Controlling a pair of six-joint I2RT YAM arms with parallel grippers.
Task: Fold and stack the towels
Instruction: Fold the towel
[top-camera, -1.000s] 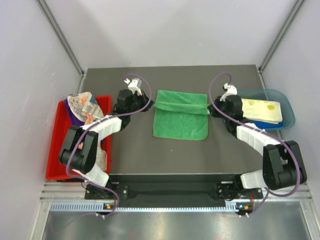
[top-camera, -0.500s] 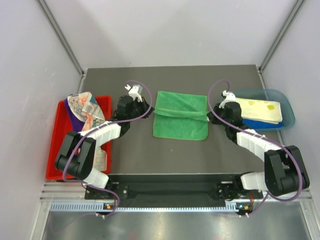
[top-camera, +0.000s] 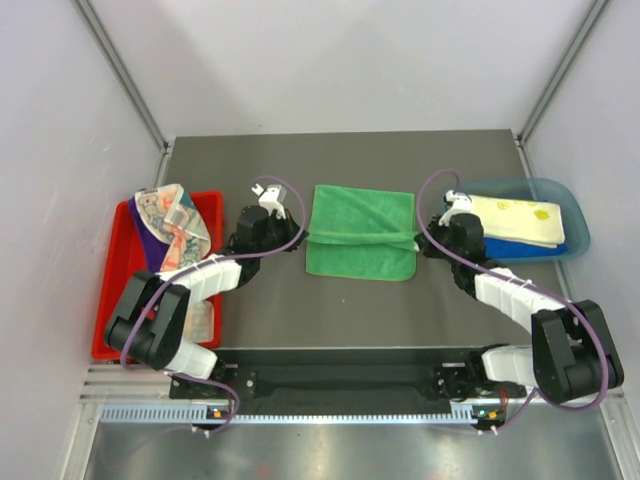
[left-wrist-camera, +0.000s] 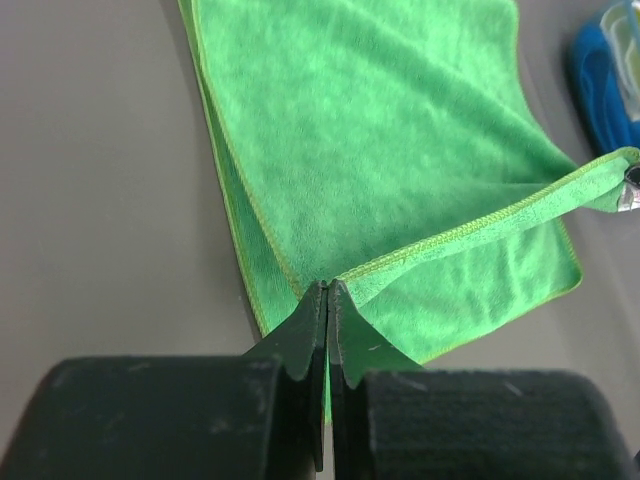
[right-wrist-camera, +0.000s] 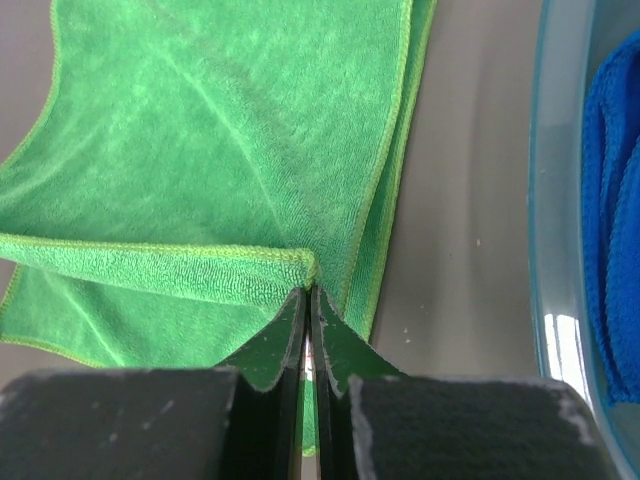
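Note:
A green towel (top-camera: 362, 235) lies mid-table, its far edge lifted and carried toward me over the rest of it. My left gripper (top-camera: 305, 236) is shut on the left corner of that edge (left-wrist-camera: 345, 278). My right gripper (top-camera: 418, 240) is shut on the right corner (right-wrist-camera: 300, 265). The lifted edge stretches taut between both grippers as a raised band (left-wrist-camera: 500, 215). A pale yellow towel (top-camera: 520, 220) rests on a royal blue one (top-camera: 535, 248) in the blue bin (top-camera: 575, 215). A purple towel (top-camera: 150, 232) and a printed one (top-camera: 172, 218) are heaped in the red tray (top-camera: 110, 320).
The red tray sits at the table's left edge beside my left arm. The translucent blue bin (right-wrist-camera: 560, 200) stands close to the right of my right gripper. Grey walls and metal frame posts enclose the table.
Both grippers have drawn the towel's lifted edge toward me, from near the far edge to over the towel's middle. The folded part now covers more of the towel.

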